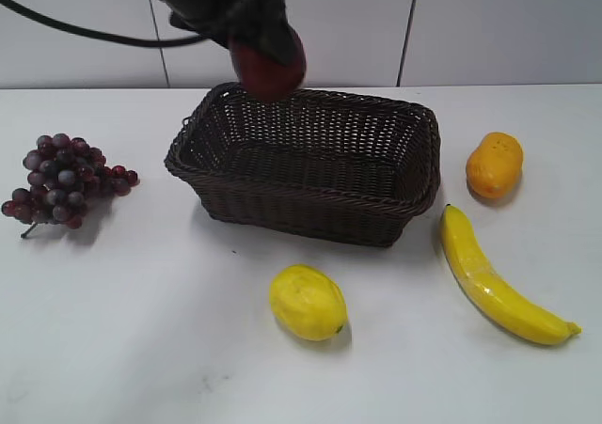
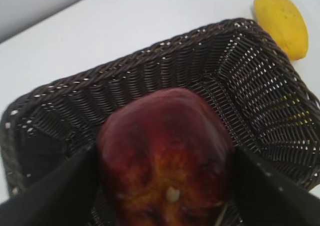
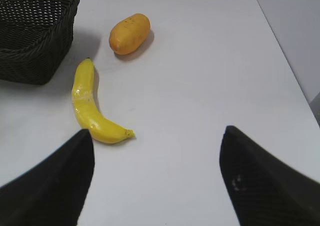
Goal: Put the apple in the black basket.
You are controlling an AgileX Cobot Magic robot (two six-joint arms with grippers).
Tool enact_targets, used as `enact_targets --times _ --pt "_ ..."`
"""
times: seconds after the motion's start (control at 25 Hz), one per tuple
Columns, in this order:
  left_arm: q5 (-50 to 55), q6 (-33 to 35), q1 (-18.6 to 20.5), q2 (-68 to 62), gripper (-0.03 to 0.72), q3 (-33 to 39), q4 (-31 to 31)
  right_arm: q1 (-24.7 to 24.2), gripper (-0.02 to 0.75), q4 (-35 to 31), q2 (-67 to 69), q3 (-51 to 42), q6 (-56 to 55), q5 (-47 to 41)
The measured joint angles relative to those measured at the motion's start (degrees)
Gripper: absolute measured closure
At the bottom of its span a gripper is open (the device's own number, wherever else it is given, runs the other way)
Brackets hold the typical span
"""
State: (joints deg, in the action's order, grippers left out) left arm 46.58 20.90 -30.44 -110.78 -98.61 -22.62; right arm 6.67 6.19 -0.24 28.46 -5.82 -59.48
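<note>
The dark red apple (image 1: 271,70) hangs in my left gripper (image 1: 252,31) above the back left rim of the black basket (image 1: 310,203). In the left wrist view the apple (image 2: 165,156) fills the space between the two black fingers, its orange-yellow dimpled end facing the camera, with the basket's woven inside (image 2: 240,85) below it. The left gripper (image 2: 165,186) is shut on the apple. My right gripper (image 3: 157,156) is open and empty over bare table; it does not show in the exterior view.
A grape bunch (image 1: 64,181) lies left of the basket. A lemon (image 1: 307,302) sits in front of it. A banana (image 1: 499,278) and an orange mango (image 1: 494,164) lie to its right, both also in the right wrist view: banana (image 3: 90,105), mango (image 3: 129,33).
</note>
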Motion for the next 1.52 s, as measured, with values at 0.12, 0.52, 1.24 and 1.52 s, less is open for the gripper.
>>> enact_targets --times 0.12,0.52,1.24,1.52 --pt "-1.7 0.0 -1.7 -5.7 0.094 -0.6 0.6 0.0 0.15 0.0 0.0 0.0 0.0 0.0" --pt "-4.1 0.0 -2.4 -15.6 0.067 -0.6 2.1 0.0 0.15 0.0 0.0 0.0 0.0 0.0" --pt "20.2 -2.5 -2.4 1.7 0.09 -15.8 10.0 0.0 0.15 0.0 0.0 0.0 0.0 0.0" --pt "23.2 -8.3 -1.3 12.1 0.112 -14.4 15.8 0.0 0.15 0.0 0.0 0.0 0.0 0.0"
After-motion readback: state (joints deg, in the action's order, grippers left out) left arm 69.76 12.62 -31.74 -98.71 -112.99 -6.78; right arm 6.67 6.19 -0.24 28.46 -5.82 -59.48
